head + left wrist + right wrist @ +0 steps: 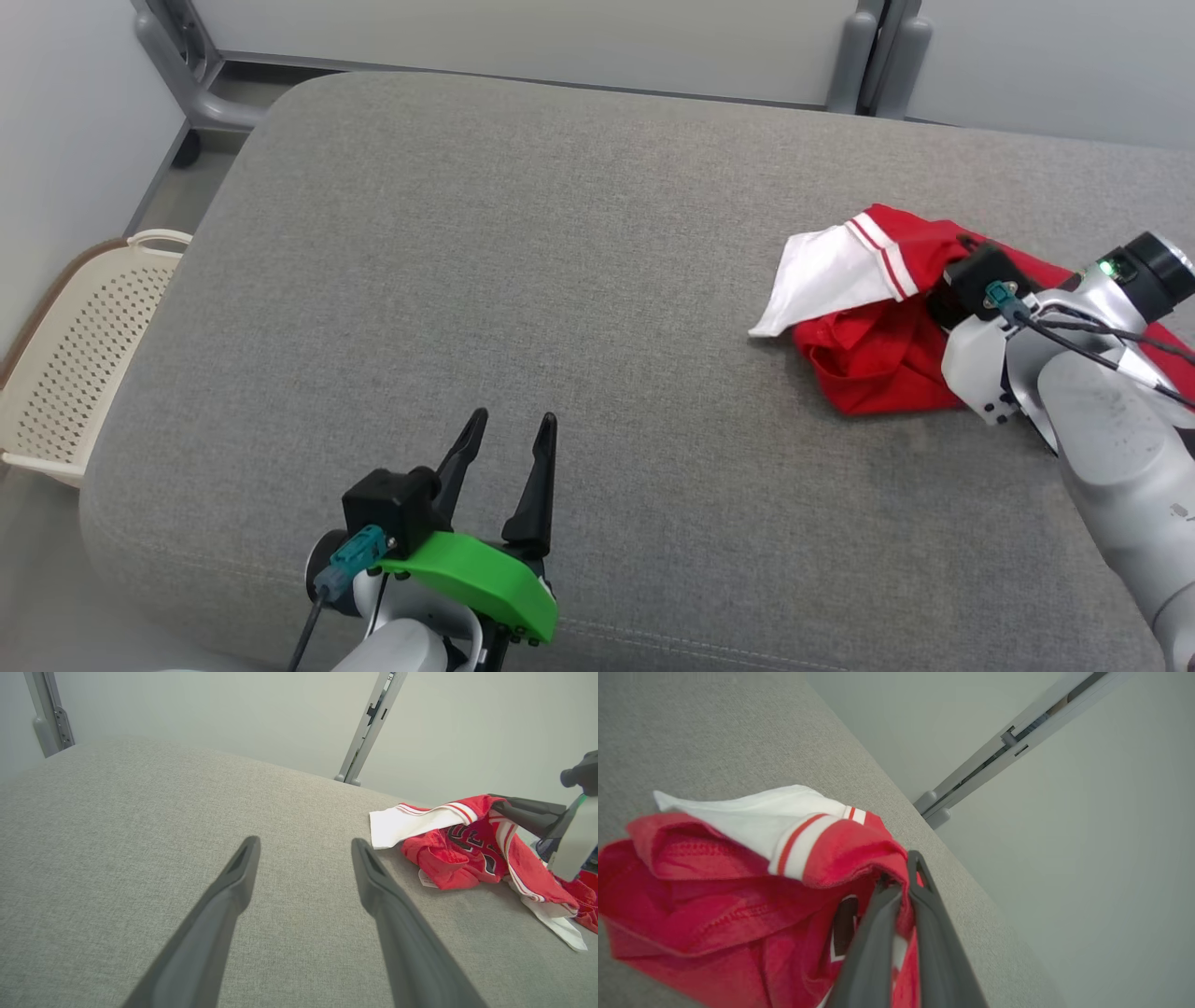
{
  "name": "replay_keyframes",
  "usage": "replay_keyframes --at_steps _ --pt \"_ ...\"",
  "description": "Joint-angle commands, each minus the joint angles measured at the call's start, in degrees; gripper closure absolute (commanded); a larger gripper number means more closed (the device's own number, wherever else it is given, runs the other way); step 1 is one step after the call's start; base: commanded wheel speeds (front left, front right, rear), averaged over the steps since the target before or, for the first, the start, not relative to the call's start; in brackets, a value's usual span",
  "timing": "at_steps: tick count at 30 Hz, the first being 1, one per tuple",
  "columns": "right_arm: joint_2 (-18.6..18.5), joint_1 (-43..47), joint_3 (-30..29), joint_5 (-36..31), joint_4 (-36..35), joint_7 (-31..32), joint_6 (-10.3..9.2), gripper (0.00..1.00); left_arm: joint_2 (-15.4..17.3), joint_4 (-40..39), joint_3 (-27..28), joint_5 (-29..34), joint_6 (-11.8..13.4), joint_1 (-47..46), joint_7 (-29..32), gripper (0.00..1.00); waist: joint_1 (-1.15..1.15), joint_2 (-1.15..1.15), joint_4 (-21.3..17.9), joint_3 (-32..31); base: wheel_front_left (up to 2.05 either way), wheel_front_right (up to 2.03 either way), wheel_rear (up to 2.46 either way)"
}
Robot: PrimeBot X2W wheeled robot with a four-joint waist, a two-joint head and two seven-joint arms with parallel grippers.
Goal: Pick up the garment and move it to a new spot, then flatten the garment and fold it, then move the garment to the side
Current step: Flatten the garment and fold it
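On cushion [467, 280], far right: garment [878, 364], right gripper [900, 871] at its right part. Near front edge, well left of garment: left gripper [514, 416]. Left of cushion, on floor: basket [84, 355].

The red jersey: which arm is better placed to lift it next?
Right. The right gripper is shut on the red jersey; the left gripper hangs open over the grey cushion, apart from it.
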Motion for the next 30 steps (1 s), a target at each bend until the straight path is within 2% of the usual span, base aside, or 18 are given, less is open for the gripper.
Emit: replay_keyframes --at_steps 1,16,22,26,30 --pt "0.07 -1.76 0.45 -0.52 -0.46 -0.5 -0.11 1.0 -0.01 -0.14 0.14 0.09 -0.27 -0.28 -0.37 0.0 0.0 0.0 0.55 -0.39 0.0 0.0 0.0" --pt "1.53 -20.15 7.08 -0.5 -0.37 -2.37 -0.11 1.0 -0.22 0.84 0.16 -0.41 -0.63 0.03 -0.29 0.0 0.0 0.0 6.9 -2.41 0.0 0.0 0.0" --pt "2.43 -26.49 6.92 0.83 -4.67 -3.5 -0.12 1.0 0.3 0.56 0.78 -0.66 -0.19 0.1 -0.37 0.0 0.0 0.0 6.92 -2.33 0.0 0.0 0.0" --pt "1.96 -24.68 7.53 2.4 -8.86 -3.5 -0.11 1.0 0.14 0.17 1.16 -0.39 0.09 -0.14 -0.45 0.0 0.0 0.0 5.76 -1.94 0.0 0.0 0.0" --pt "0.94 -19.95 10.67 5.44 -8.83 -3.49 -0.12 1.0 0.16 0.14 1.26 -0.25 0.06 0.21 -0.48 0.0 0.0 0.0 4.0 -1.37 0.0 0.0 0.0"
